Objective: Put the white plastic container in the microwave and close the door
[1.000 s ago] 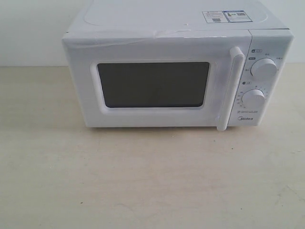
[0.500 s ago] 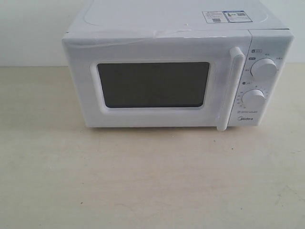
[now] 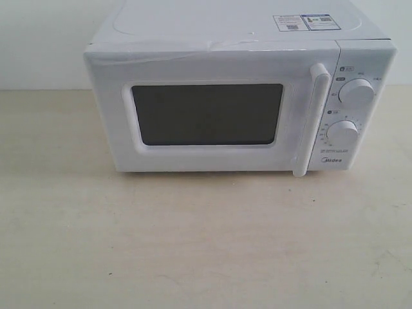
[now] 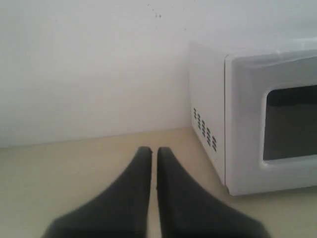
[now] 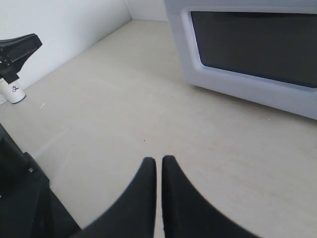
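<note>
The white microwave (image 3: 238, 38) stands at the back of the beige table. Its door (image 3: 116, 116) with the dark window and tall white handle (image 3: 310, 119) is shut flush against the body. Two round knobs (image 3: 356, 92) sit at its right. The white plastic container shows in no view. My left gripper (image 4: 154, 151) is shut with nothing between its fingers; it hovers over the table beside the microwave's (image 4: 245, 119) vented side. My right gripper (image 5: 159, 160) is shut and empty, well above the table in front of the microwave's door (image 5: 218, 79). Neither gripper appears in the exterior view.
The beige table (image 3: 193, 244) stretches in front of the microwave. A white wall (image 4: 89, 64) runs behind it. In the right wrist view, dark arm hardware (image 5: 17, 49) on a white post stands at the table's far edge.
</note>
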Controlling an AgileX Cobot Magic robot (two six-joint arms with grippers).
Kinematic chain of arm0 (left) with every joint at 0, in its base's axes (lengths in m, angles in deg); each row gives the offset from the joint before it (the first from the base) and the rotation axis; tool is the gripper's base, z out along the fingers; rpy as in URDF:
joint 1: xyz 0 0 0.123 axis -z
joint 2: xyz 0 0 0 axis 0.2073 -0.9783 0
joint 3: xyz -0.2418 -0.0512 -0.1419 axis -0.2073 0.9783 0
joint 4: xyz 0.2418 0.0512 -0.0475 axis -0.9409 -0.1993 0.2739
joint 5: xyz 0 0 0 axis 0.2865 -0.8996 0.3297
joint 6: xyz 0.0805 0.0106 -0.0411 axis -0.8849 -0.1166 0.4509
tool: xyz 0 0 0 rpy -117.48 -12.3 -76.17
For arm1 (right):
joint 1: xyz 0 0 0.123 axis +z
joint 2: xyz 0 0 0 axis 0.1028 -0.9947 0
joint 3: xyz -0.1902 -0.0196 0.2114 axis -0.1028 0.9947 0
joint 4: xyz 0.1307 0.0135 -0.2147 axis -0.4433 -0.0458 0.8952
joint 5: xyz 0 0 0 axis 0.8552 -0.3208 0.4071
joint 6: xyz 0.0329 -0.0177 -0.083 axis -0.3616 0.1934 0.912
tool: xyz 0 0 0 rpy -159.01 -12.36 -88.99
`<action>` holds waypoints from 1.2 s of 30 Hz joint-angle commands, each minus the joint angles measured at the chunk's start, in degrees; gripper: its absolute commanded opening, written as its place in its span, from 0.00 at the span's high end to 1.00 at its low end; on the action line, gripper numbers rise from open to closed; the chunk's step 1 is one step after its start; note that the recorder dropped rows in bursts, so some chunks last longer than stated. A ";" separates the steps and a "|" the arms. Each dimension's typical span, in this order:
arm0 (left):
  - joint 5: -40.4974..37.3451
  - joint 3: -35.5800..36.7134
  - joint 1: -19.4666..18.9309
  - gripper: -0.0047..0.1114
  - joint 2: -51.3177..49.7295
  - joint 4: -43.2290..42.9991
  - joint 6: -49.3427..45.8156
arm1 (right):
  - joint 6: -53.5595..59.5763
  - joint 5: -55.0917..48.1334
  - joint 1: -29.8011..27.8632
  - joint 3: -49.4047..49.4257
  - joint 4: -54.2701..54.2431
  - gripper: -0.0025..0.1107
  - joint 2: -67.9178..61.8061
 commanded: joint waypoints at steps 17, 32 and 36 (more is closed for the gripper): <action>-9.02 3.67 -9.54 0.92 0.19 -0.14 -4.61 | 0.15 0.03 -0.29 0.24 -0.16 0.98 0.28; -6.93 3.67 -10.62 0.92 0.19 -22.25 25.71 | 0.01 0.03 -0.29 0.24 -0.16 0.98 0.28; -6.93 3.67 -10.62 0.92 0.19 -22.75 26.36 | 0.11 0.03 -0.29 0.24 -0.16 0.98 0.28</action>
